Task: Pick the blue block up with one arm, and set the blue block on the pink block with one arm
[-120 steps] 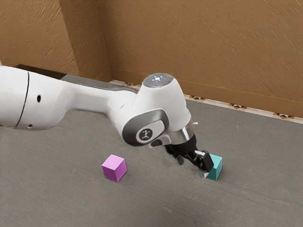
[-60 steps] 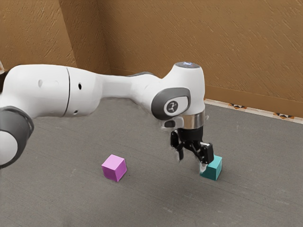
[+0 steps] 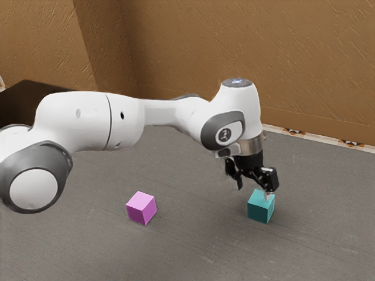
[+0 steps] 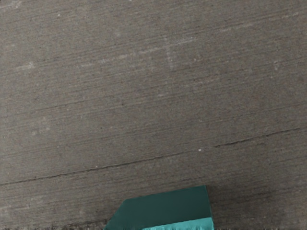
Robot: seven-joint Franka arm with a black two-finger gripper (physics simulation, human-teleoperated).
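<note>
The blue block (image 3: 261,208), teal in colour, rests on the grey surface toward the exterior view's right. My gripper (image 3: 255,187) hangs just above its top, fingers spread and pointing down with nothing between them; one fingertip (image 3: 269,188) is close over the block's far upper edge. The pink block (image 3: 141,208) sits apart on the surface, well toward the exterior view's left of the blue one. In the wrist view the blue block (image 4: 165,215) lies right under my hand.
A brown textured wall (image 3: 246,52) with a patterned strip (image 3: 304,133) at its foot runs behind the work area. A dark box edge (image 3: 20,93) stands at the back left. My white arm (image 3: 117,126) spans the surface from the left.
My hand has lifted from beside the blue block and shifted a little to the exterior view's right, now hanging over it. Both blocks kept their places.
</note>
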